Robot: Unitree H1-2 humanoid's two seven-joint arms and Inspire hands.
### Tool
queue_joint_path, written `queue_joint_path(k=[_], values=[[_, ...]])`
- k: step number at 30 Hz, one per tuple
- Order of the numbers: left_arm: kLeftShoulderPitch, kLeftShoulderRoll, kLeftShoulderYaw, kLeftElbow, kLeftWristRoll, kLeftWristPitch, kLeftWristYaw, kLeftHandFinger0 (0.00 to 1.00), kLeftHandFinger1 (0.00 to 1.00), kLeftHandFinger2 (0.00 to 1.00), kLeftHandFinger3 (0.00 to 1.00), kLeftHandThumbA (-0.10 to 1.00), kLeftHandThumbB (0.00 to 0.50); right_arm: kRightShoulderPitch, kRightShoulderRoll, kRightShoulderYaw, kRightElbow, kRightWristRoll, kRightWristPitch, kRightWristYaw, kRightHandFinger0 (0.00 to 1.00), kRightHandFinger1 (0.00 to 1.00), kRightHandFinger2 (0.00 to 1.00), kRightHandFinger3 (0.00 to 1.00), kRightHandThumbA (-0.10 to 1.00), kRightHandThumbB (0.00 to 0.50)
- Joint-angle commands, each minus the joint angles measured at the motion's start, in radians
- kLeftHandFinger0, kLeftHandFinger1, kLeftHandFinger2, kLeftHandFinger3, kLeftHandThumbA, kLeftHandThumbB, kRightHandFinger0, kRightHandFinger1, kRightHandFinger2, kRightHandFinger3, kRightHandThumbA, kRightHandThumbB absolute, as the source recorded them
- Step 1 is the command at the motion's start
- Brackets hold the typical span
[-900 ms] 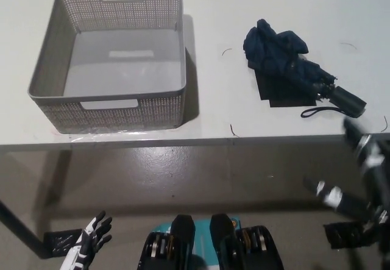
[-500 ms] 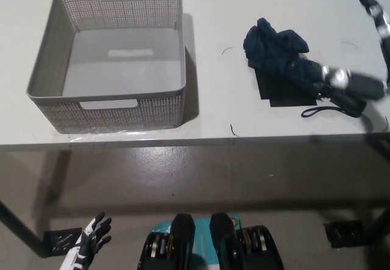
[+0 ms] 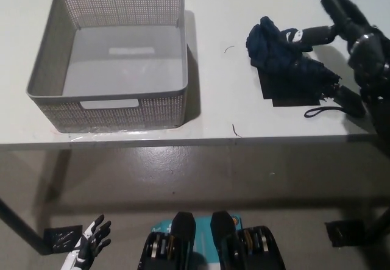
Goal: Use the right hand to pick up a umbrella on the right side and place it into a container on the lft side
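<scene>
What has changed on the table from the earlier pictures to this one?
The black right hand moved forward from the table's front edge at the right and now hangs over the folded navy umbrella, fingers spread, reaching onto its canopy, not closed on it. The umbrella and the grey basket kept their places. The white left hand stayed low at the left.

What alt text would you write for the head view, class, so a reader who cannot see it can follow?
The black right hand, fingers spread, reaches over a folded navy umbrella lying at the right of a white table. A grey perforated basket stands empty at the left. The white left hand rests low, below the table edge.
</scene>
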State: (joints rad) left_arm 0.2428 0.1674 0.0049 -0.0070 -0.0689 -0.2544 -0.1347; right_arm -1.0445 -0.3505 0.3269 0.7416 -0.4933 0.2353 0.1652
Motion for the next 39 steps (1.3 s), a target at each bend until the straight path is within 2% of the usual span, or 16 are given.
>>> queue_joint_path(k=[1,11,20,24,25,26,27,28,29,31,33,34,35,37,38,39], values=[[0.018,0.001,-0.008,-0.047,-0.01,-0.055,-0.017,1.0,1.0,1.0,1.0,1.0,0.043,-0.162,0.034,0.076,0.214,-0.081,0.01,-0.022,1.0,1.0,1.0,1.0,1.0,0.448],[0.012,0.013,-0.007,-0.049,-0.008,-0.048,-0.021,1.0,1.0,1.0,1.0,1.0,0.049,-0.187,0.118,0.171,0.515,-0.09,-0.045,-0.078,1.0,1.0,1.0,1.0,1.0,0.5],[-0.002,0.016,-0.011,-0.046,-0.01,-0.047,-0.031,1.0,1.0,1.0,1.0,1.0,0.029,-0.128,0.165,0.212,0.611,-0.083,-0.05,-0.059,1.0,1.0,1.0,1.0,0.94,0.494],[0.008,0.012,-0.009,-0.055,0.0,-0.041,-0.027,1.0,1.0,1.0,1.0,1.0,0.036,-0.092,0.172,0.217,0.647,-0.085,-0.065,-0.103,1.0,1.0,1.0,1.0,0.54,0.337],[0.007,0.014,-0.009,-0.05,-0.006,-0.047,-0.032,1.0,1.0,1.0,1.0,1.0,0.026,-0.07,0.169,0.212,0.645,-0.086,-0.094,-0.183,0.57,0.68,0.8,0.98,0.07,0.275],[0.007,0.016,-0.008,-0.048,-0.004,-0.05,-0.032,1.0,1.0,1.0,1.0,1.0,0.023,-0.049,0.164,0.207,0.64,-0.088,-0.125,-0.267,0.23,0.33,0.44,0.71,-0.09,0.236],[0.005,0.017,-0.006,-0.048,-0.002,-0.051,-0.031,1.0,1.0,1.0,1.0,1.0,0.022,-0.039,0.163,0.196,0.638,-0.08,-0.145,-0.315,0.11,0.24,0.37,0.63,-0.1,0.237],[0.002,0.018,-0.005,-0.045,-0.003,-0.055,-0.032,1.0,1.0,1.0,1.0,1.0,0.022,-0.034,0.162,0.188,0.638,-0.074,-0.16,-0.347,0.01,0.12,0.25,0.58,-0.1,0.215],[0.0,0.019,-0.004,-0.042,-0.008,-0.053,-0.034,1.0,1.0,1.0,1.0,1.0,0.025,-0.031,0.16,0.172,0.633,-0.061,-0.182,-0.378,0.0,0.03,0.18,0.52,-0.1,0.198],[-0.005,0.018,-0.003,-0.037,-0.007,-0.053,-0.033,1.0,1.0,1.0,1.0,1.0,0.032,-0.042,0.159,0.153,0.629,-0.047,-0.196,-0.404,0.0,0.07,0.2,0.43,-0.1,0.246],[-0.004,0.014,-0.005,-0.04,-0.011,-0.048,-0.035,1.0,1.0,1.0,1.0,1.0,0.032,-0.046,0.157,0.145,0.623,-0.052,-0.236,-0.454,0.0,0.0,0.07,0.21,-0.1,0.234],[-0.004,0.014,-0.005,-0.04,-0.013,-0.048,-0.035,1.0,1.0,1.0,1.0,1.0,0.032,-0.046,0.156,0.143,0.621,-0.052,-0.242,-0.461,0.0,0.0,0.07,0.18,-0.1,0.222],[0.001,0.013,-0.005,-0.038,-0.014,-0.052,-0.036,1.0,1.0,1.0,1.0,1.0,0.031,-0.048,0.158,0.134,0.62,-0.049,-0.255,-0.477,0.0,0.05,0.17,0.22,-0.1,0.18],[0.007,0.013,-0.002,-0.033,-0.012,-0.06,-0.035,1.0,1.0,1.0,1.0,1.0,0.031,-0.055,0.162,0.123,0.611,-0.047,-0.276,-0.507,0.0,0.2,0.64,0.55,-0.1,0.162],[0.007,0.013,-0.001,-0.032,-0.011,-0.06,-0.035,1.0,1.0,1.0,1.0,1.0,0.031,-0.065,0.163,0.12,0.605,-0.047,-0.279,-0.507,0.0,0.29,0.76,0.74,-0.1,0.152],[0.01,0.014,-0.001,-0.03,-0.011,-0.062,-0.036,1.0,1.0,1.0,1.0,1.0,0.03,-0.08,0.166,0.117,0.597,-0.046,-0.28,-0.503,0.0,0.34,0.8,0.81,-0.1,0.168]])
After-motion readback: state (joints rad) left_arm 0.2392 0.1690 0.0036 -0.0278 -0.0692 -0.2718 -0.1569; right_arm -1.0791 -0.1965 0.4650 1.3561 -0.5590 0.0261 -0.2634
